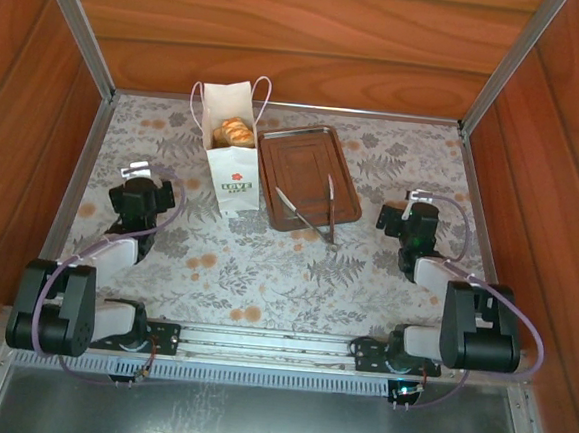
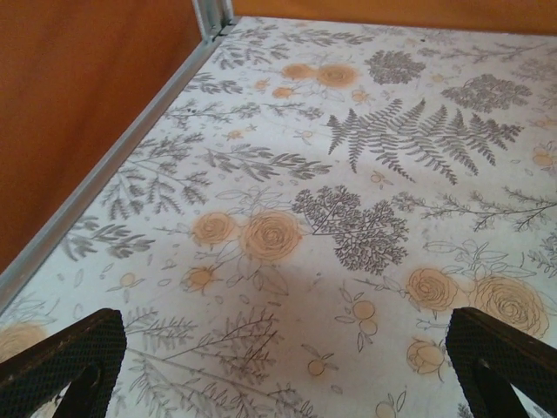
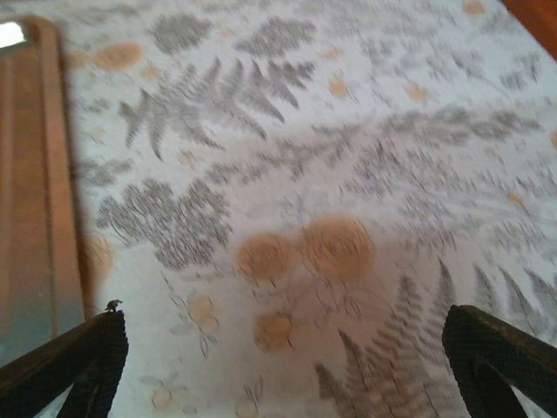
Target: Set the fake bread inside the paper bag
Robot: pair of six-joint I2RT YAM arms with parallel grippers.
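Observation:
The white paper bag (image 1: 236, 162) with green lettering stands upright at the back of the table, left of centre. Golden fake bread (image 1: 235, 131) shows inside its open top. My left gripper (image 1: 138, 177) is left of the bag and apart from it. In the left wrist view the left gripper (image 2: 287, 383) is open, with only flowered cloth between its black fingers (image 2: 61, 366). My right gripper (image 1: 417, 204) is right of the tray. In the right wrist view the right gripper (image 3: 283, 374) is open and holds nothing.
A brown rectangular tray (image 1: 304, 158) lies just right of the bag, with metal tongs (image 1: 310, 213) across its near edge. The tray's rim (image 3: 35, 174) runs along the left of the right wrist view. Wooden walls enclose the table on three sides.

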